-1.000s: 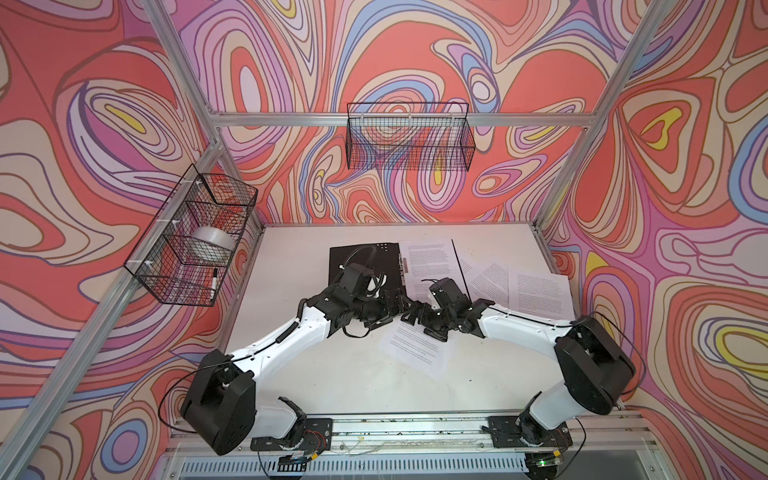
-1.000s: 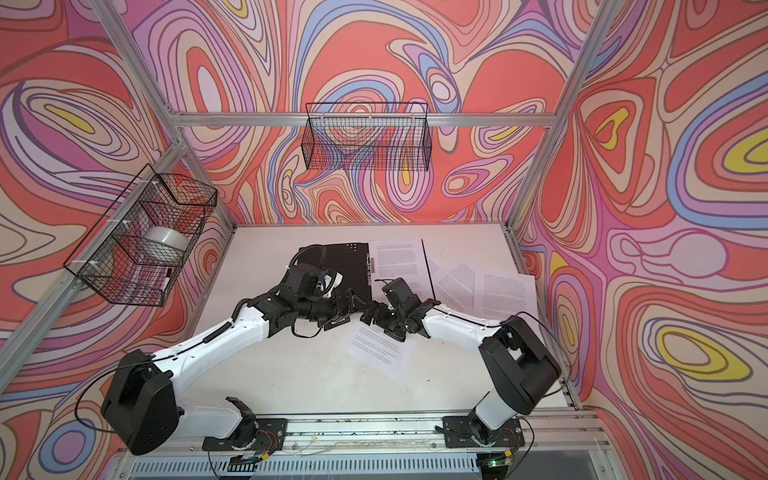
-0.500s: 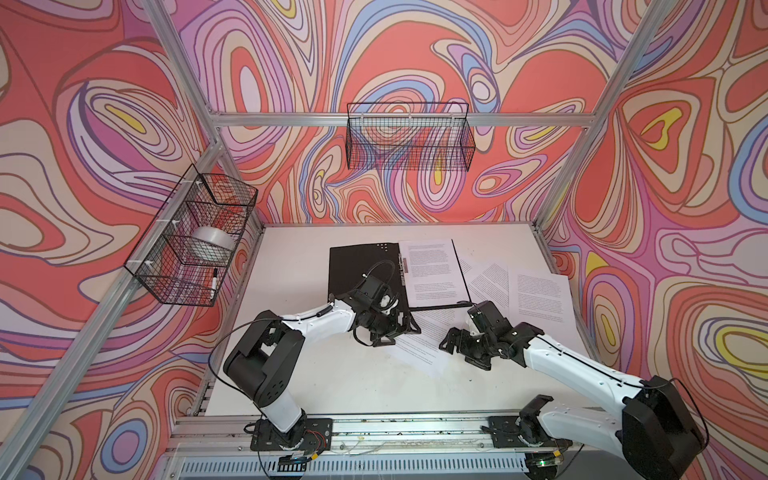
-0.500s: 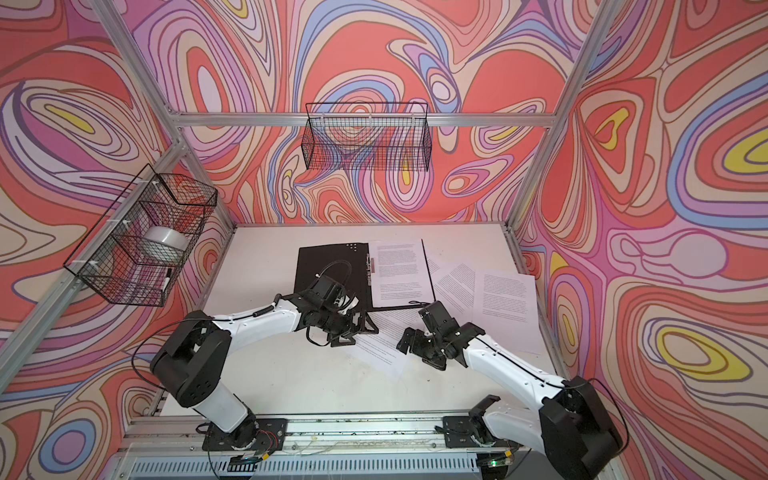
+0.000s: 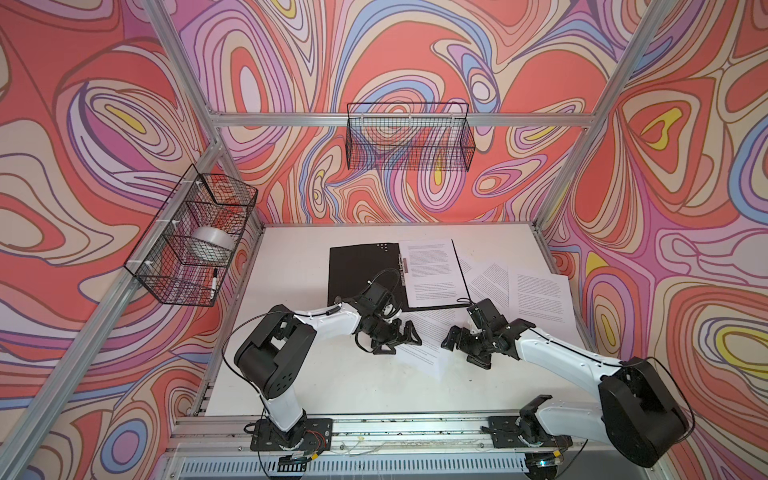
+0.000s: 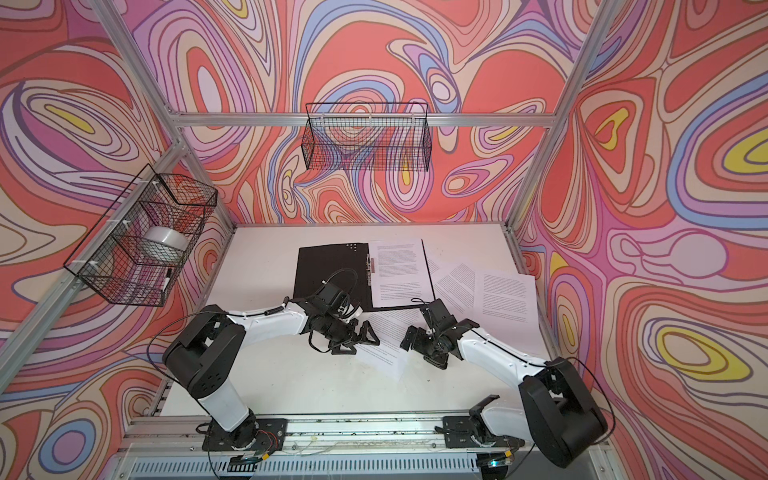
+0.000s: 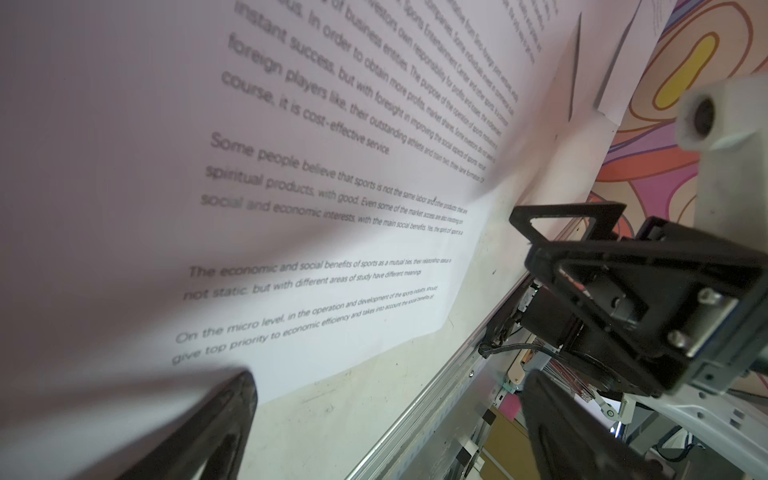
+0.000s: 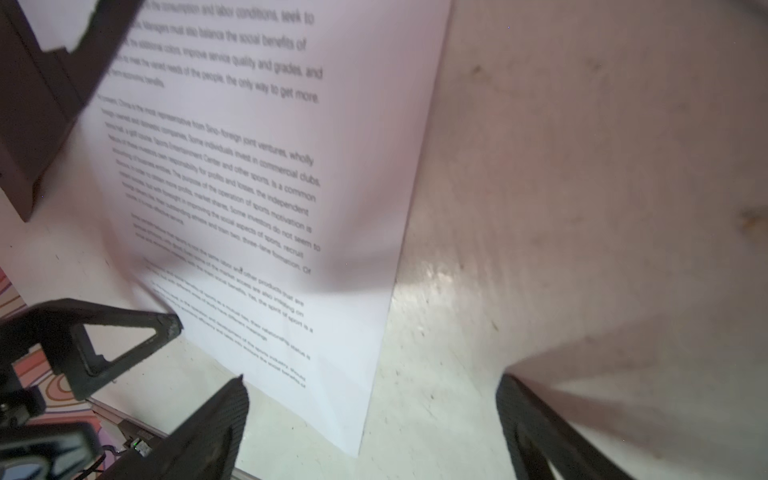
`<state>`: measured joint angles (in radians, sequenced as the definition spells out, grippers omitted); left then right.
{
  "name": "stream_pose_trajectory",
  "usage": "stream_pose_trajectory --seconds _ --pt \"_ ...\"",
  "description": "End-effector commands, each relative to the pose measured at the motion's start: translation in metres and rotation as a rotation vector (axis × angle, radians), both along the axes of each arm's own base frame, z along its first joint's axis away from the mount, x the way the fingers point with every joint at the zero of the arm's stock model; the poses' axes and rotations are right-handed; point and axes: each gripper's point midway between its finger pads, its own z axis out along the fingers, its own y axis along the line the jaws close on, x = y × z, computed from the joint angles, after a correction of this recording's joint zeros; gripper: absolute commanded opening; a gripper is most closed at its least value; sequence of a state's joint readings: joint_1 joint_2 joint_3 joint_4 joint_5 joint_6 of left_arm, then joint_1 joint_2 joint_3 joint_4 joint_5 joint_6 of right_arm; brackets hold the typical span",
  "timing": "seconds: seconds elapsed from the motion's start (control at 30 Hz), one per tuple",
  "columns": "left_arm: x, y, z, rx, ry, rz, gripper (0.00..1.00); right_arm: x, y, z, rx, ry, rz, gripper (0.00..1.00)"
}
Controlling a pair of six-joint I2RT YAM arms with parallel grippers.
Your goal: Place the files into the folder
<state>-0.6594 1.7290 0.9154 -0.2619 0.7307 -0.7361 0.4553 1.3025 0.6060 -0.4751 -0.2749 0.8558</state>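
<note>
The folder (image 5: 357, 274) (image 6: 328, 270) lies open at the back middle of the table, black inside faces up. One of the files (image 5: 432, 270) rests on its right half. More printed sheets (image 5: 540, 299) lie overlapping to its right. Another sheet (image 5: 428, 345) (image 6: 388, 345) (image 7: 291, 166) (image 8: 270, 208) lies flat in front of the folder. My left gripper (image 5: 401, 343) (image 6: 361, 338) (image 7: 386, 386) stands open at this sheet's left edge, holding nothing. Open and empty too, my right gripper (image 5: 459, 351) (image 6: 415, 347) (image 8: 372, 386) hangs at its right edge, over its near corner.
A wire basket (image 5: 195, 237) on the left wall holds a tape roll (image 5: 212, 243) and a marker. Another wire basket (image 5: 409, 137) hangs on the back wall. An aluminium rail (image 5: 374, 424) with both arm bases runs along the table's front edge.
Both grippers, close together at the folder's front edge a second ago, have drawn back toward the front and apart. They now flank the front sheet. Both stayed open.
</note>
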Motion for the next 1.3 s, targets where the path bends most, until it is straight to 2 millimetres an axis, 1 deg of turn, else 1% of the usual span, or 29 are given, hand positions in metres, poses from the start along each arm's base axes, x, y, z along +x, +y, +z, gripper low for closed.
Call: stream_pose_trajectory --seconds 0.0,0.07,0.23,0.3,0.43,0.57,0.77,0.87,1.0,1.13,1.2,1.27 --pt "-0.024 0.012 -0.034 0.091 0.074 -0.026 1.00 0.012 -0.010 -0.017 -0.053 0.004 -0.018 0.98" --pt "-0.027 0.011 -0.037 0.101 0.080 -0.037 1.00 0.020 -0.015 -0.023 -0.081 0.017 -0.033 0.98" --pt "-0.033 0.008 -0.044 0.113 0.097 -0.058 1.00 0.035 -0.019 -0.035 -0.081 0.032 -0.051 0.98" --pt "-0.034 0.007 -0.046 0.113 0.100 -0.063 1.00 0.039 -0.014 -0.036 -0.050 0.029 -0.041 0.98" --pt "-0.034 0.005 -0.048 0.113 0.103 -0.067 1.00 0.041 -0.001 -0.036 0.014 0.030 -0.011 0.98" --pt "-0.033 0.002 -0.050 0.115 0.108 -0.077 1.00 0.030 0.012 -0.032 0.111 0.055 0.011 0.98" --pt "-0.030 -0.001 -0.052 0.113 0.114 -0.081 1.00 0.006 0.019 -0.018 0.224 0.070 0.010 0.98" --pt "-0.031 -0.001 -0.054 0.111 0.123 -0.080 1.00 0.002 0.022 -0.007 0.268 0.046 0.015 0.98" --pt "-0.031 -0.001 -0.055 0.113 0.123 -0.082 1.00 0.000 0.029 0.002 0.328 0.015 0.039 0.98" --pt "-0.033 -0.001 -0.055 0.112 0.130 -0.089 1.00 0.017 0.011 0.000 0.259 -0.013 0.009 0.98" --pt "-0.034 0.001 -0.055 0.116 0.129 -0.093 1.00 0.028 -0.002 -0.001 0.257 -0.029 -0.031 0.98" --pt "-0.035 0.002 -0.055 0.118 0.127 -0.096 1.00 0.041 -0.009 0.002 0.275 -0.057 -0.048 0.98"
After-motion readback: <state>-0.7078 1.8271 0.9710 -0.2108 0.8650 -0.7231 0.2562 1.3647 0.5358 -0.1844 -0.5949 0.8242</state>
